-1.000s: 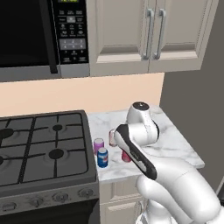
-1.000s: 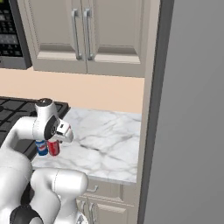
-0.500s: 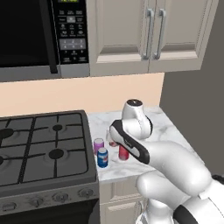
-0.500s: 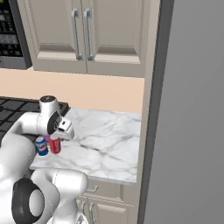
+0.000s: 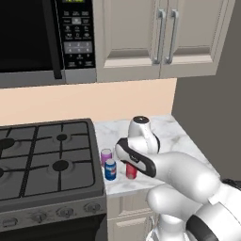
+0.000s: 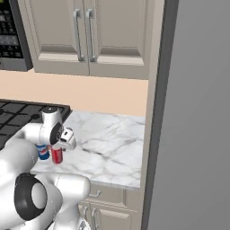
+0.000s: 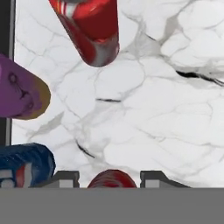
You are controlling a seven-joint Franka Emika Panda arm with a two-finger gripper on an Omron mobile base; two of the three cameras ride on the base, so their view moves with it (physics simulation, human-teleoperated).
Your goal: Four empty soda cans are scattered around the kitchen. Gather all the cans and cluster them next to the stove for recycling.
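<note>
In the hand view the gripper [image 7: 110,179] sits at the bottom centre, its two dark fingertips [image 7: 64,178] open just above a red soda can [image 7: 110,179]. A second red can [image 7: 92,30] is at the top of that view, a purple can [image 7: 19,93] at the left edge and a blue can [image 7: 24,165] at lower left, all on the marble counter [image 7: 153,113]. In the left base view the stove [image 5: 44,162] fills the lower left, with the cans clustered just to its right.
</note>
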